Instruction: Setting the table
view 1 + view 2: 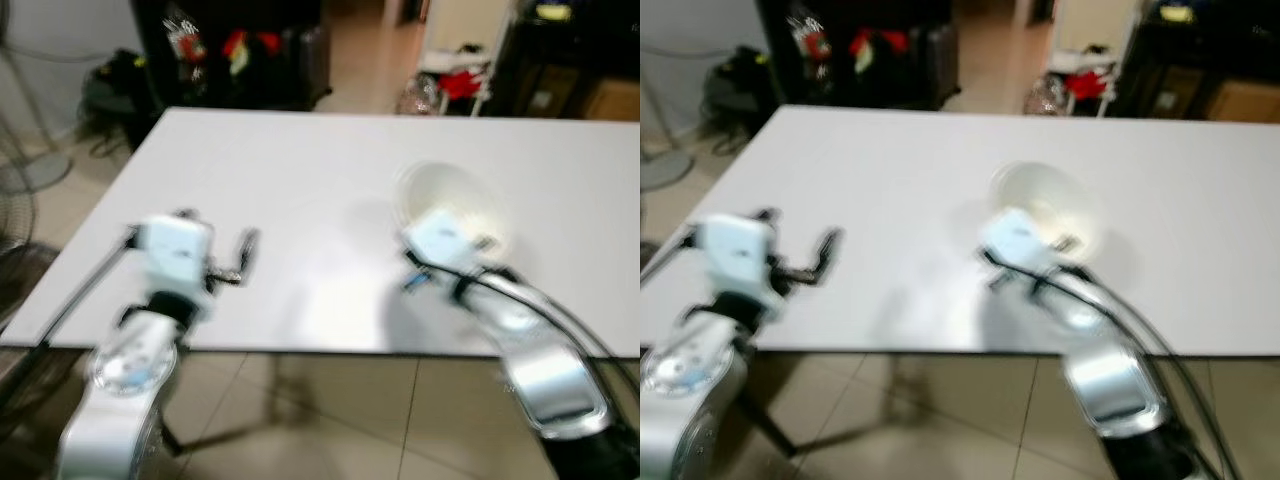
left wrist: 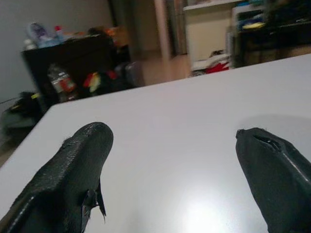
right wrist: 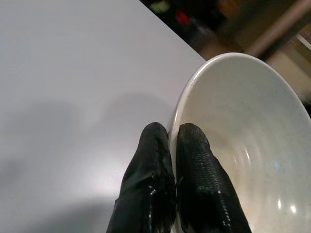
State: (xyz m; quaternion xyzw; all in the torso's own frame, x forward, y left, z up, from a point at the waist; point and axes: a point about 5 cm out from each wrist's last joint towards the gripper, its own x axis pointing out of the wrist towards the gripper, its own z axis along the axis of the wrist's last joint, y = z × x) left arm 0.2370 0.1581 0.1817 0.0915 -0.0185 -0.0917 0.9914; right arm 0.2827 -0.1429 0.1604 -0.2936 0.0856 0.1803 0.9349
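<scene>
Pinching the near rim of the white bowl (image 3: 243, 145) between both fingers of the right gripper (image 3: 174, 141), one inside, one outside, probably for carrying it over the white table (image 1: 300, 170). Left gripper (image 2: 170, 160) spread wide, empty, well above bare tabletop.

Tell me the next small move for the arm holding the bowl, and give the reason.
Probably lower and release. The right gripper is pinched on the near rim of the white bowl, one finger inside and one outside, over the white table. The head views are blurred, so whether the bowl already rests on the table is unclear; ease down before opening. The left gripper is open above bare tabletop.
</scene>
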